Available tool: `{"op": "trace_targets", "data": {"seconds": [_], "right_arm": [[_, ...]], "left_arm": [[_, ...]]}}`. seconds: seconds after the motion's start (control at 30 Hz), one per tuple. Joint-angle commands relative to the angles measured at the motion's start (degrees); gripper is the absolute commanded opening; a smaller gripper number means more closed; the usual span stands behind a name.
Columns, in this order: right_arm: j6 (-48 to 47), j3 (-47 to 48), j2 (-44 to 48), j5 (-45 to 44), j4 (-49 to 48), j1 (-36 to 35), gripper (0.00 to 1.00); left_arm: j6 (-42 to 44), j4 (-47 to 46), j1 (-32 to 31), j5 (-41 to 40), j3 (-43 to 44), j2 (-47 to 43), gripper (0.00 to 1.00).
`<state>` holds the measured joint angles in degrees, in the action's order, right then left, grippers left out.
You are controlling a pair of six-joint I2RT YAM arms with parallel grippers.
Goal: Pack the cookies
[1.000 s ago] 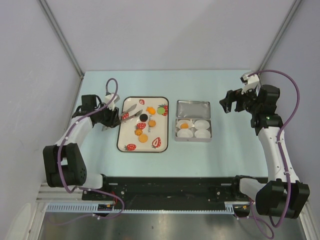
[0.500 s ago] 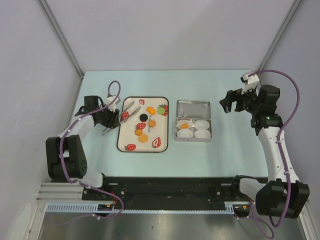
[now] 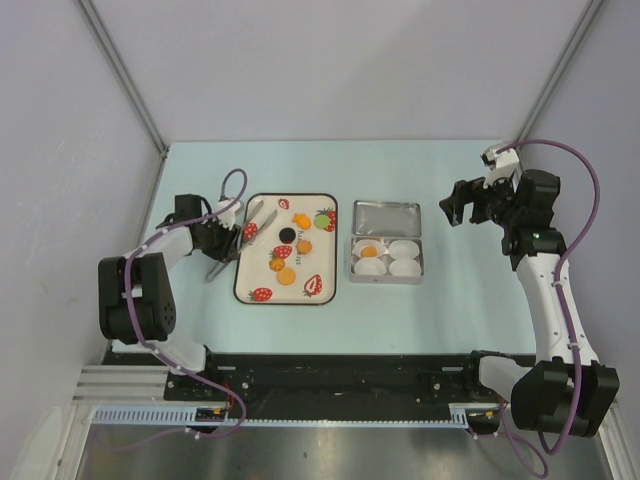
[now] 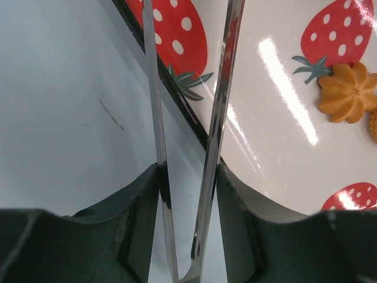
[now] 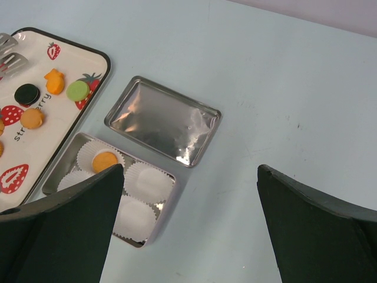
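L gripper (image 3: 222, 243) clamping on tongs (image 4: 215, 118), blades lying over tray (image 3: 256, 262) left edge. R gripper (image 3: 458, 208) hanging wide open, right of frame. Black cookie (image 3: 287, 235) + orange cookies (image 3: 287, 277) sitting on tray, center-left. One orange cookie (image 3: 369, 250) sitting in tin (image 3: 387, 278), upper-left cup.

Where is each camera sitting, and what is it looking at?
Top external: above and behind the arms, looking down on the table; left gripper and right gripper show.
Left wrist: on the left arm, looking along the tongs at the tray; its fingers show.
Right wrist: on the right arm, looking down at the tin and lid; its fingers show.
Shared: all three see the tray.
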<state>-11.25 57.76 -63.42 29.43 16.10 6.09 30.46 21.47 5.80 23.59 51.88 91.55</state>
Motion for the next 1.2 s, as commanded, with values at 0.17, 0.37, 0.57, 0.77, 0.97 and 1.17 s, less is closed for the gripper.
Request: {"op": "trace_targets", "data": {"seconds": [0.17,0.37,0.57,0.77,0.97,1.17], "right_arm": [[-0.5,0.1,-0.4,0.6,-0.5,0.2,1.0],[-0.5,0.1,-0.7,0.6,-0.5,0.2,1.0],[-0.5,0.0,-0.7,0.6,-0.5,0.2,1.0],[-0.5,0.0,-0.3,0.6,-0.5,0.2,1.0],[-0.5,0.1,-0.2,0.6,-0.5,0.3,1.0],[-0.5,0.0,-0.2,0.6,-0.5,0.4,1.0]], "left_arm": [[3.5,-1.3,0.4,-1.9,3.1,2.8,0.48],[4.2,-1.3,0.4,-2.9,3.2,2.9,0.48],[4.7,-2.0,0.4,-4.0,2.7,2.8,0.49],[5.4,-3.1,0.4,-5.3,1.5,2.5,0.5],[5.4,-3.8,0.4,-5.3,1.2,3.2,0.53],[5.4,-4.0,0.3,-5.1,1.4,4.1,0.54]]}}
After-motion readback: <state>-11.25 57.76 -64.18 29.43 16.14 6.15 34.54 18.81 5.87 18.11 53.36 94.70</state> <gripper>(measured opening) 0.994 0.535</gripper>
